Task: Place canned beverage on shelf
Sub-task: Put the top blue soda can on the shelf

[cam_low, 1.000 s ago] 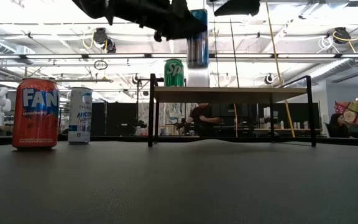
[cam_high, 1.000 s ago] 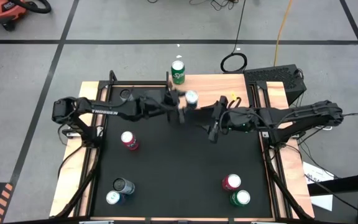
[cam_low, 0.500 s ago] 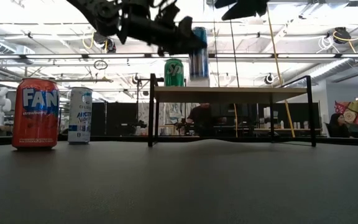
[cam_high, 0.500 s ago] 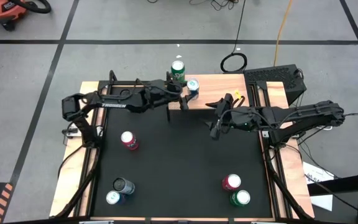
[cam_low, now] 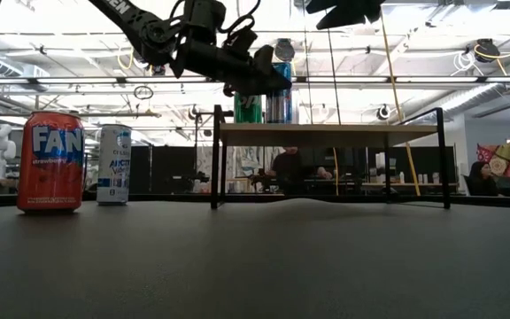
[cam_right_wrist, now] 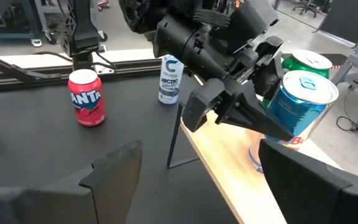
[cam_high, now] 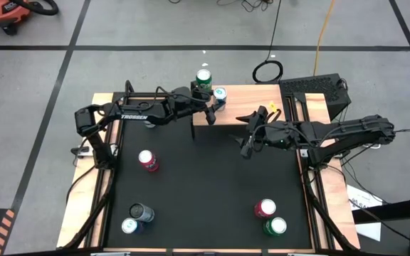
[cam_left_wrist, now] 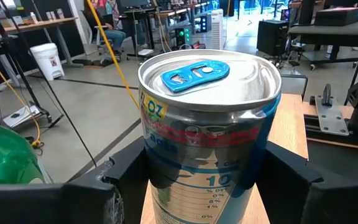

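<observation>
On the black counter (cam_high: 205, 192) stands our shelf (cam_high: 255, 114); our left gripper (cam_high: 213, 99) clasps a blue can (cam_high: 221, 94) beside the green can (cam_high: 203, 77), our right gripper (cam_high: 245, 136) hovering wide.

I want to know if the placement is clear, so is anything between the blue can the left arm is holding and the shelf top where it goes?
Nothing visible. The left gripper holds the blue can over the shelf, right beside the green can already standing there.

The left gripper (cam_high: 216, 99) has carried the blue can (cam_high: 220, 94) back over the shelf (cam_high: 248, 107). It's come down beside the green can (cam_high: 203, 77), lower than before.
</observation>
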Available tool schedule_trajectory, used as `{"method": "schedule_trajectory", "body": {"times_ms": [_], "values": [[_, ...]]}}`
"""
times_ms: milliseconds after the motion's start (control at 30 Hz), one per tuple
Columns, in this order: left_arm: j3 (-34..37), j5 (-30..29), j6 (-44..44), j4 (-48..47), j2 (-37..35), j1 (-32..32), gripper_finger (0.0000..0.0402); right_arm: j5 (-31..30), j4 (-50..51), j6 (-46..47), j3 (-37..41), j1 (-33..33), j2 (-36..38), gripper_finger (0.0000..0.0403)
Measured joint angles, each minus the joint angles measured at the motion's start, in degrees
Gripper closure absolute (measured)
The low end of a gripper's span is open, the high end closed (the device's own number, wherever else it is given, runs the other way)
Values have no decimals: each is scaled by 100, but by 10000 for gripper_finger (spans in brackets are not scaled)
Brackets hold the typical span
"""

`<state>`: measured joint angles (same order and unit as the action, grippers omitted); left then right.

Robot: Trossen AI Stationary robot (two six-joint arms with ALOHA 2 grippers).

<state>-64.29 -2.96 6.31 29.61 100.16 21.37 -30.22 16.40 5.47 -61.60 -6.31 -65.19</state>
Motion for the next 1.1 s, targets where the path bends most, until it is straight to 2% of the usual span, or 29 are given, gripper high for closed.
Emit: {"method": "schedule_trajectory", "body": {"times_ms": [267,600,767,867,1000,1100], "values": [[0,0,2,0,0,0,157,15,-108,79,0,289,-32,92],[0,-55,61,13,-125,4,79,62,-154,56,0,552,-33,92],[0,-101,178,-250,-450,-2,50,350,-206,-25,0,731,-33,94],[0,-376,361,-619,-720,-66,45,418,-132,-175,-44,879,-31,105],[0,-823,634,-1228,-1040,-185,45,966,-120,-306,-262,1181,-31,130],[0,-962,667,-1627,-1268,-281,45,1106,-29,-495,-530,1425,-83,156]]}}
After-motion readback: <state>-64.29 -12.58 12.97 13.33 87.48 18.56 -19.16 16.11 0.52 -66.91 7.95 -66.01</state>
